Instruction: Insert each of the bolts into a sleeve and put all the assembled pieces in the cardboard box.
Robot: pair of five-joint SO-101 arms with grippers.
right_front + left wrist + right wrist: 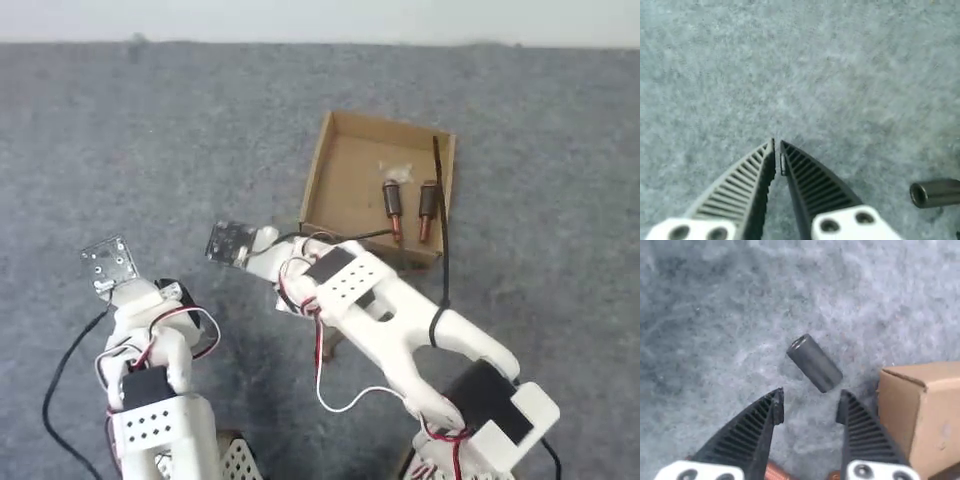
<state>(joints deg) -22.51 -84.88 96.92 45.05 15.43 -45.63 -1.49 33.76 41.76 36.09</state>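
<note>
We take the cardboard box as our mark. It sits open on the grey worktop, which runs on from the box's far wall to the pale strip along the back edge and spreads wide past both side walls. The room is tighter at the near wall of the box, where the right arm lies slantwise across the worktop with its forward end just off the box's near left corner. Inside the box, two assembled pieces lie side by side toward the right wall. Their dark sleeves point to the far wall and their copper bolt ends to the near wall. A small pale scrap rests on the box floor beyond them, and a black cable crosses the right wall. In the right wrist view the right tool is spread open with nothing between its fingers. Just past its tips a dark sleeve lies on its side on the worktop, near a corner of the box but not touching it. The left arm stands well apart from the box, off its left wall. The left tool is closed, tips together on nothing. A sleeve end lies beside it; we cannot tell whether it is the same sleeve.
</note>
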